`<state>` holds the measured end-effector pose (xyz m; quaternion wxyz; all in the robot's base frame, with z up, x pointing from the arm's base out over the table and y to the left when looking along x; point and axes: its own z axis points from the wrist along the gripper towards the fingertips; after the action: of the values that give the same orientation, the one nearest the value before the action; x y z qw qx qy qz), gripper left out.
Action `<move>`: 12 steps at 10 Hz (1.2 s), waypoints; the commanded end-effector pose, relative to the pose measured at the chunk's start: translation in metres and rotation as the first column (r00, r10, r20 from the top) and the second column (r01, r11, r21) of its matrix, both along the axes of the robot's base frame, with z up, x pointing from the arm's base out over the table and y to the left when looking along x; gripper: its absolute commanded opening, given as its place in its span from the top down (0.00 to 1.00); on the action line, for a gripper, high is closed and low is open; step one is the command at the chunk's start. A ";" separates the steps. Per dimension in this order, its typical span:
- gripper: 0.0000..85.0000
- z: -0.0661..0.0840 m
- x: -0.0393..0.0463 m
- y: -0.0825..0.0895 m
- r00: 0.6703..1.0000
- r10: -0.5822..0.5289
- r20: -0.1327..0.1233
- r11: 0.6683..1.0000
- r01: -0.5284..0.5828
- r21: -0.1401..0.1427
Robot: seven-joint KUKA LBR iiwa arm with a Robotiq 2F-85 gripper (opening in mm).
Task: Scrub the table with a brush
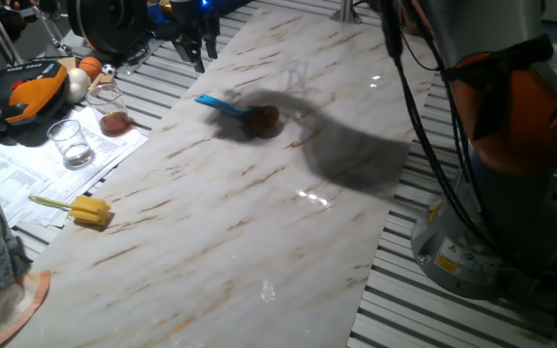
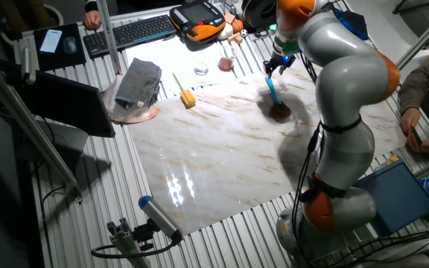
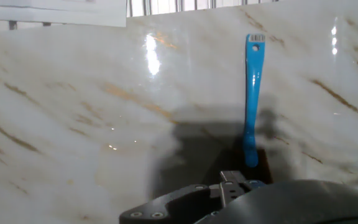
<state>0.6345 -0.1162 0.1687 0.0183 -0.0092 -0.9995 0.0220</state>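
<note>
The brush (image 1: 245,111) lies on the surface (image 1: 259,222) toward its far end, with my end effector (image 1: 199,50) above and just beyond its handle tip. The sponge (image 1: 83,211) sits at the surface's left edge, glasses (image 1: 71,143) beside it off the slab.

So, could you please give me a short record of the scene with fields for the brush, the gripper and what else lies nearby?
brush: lies on the table, blue handle, reddish-brown head
gripper: above the far end of the table, not holding the brush
fingers: part open
yellow sponge on a stick: at the table's edge
glasses: two, on papers beside the table
grey cloth: beyond the table's end
</note>
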 end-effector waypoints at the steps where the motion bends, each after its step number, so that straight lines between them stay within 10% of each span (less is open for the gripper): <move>1: 0.40 -0.003 -0.0005 -0.001 1.000 0.000 -0.001 1.000 0.000 0.005; 12: 0.40 -0.031 0.0012 -0.009 0.999 -0.041 -0.009 0.999 0.041 0.005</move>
<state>0.6357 -0.1253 0.1377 0.0233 -0.0296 -0.9991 0.0193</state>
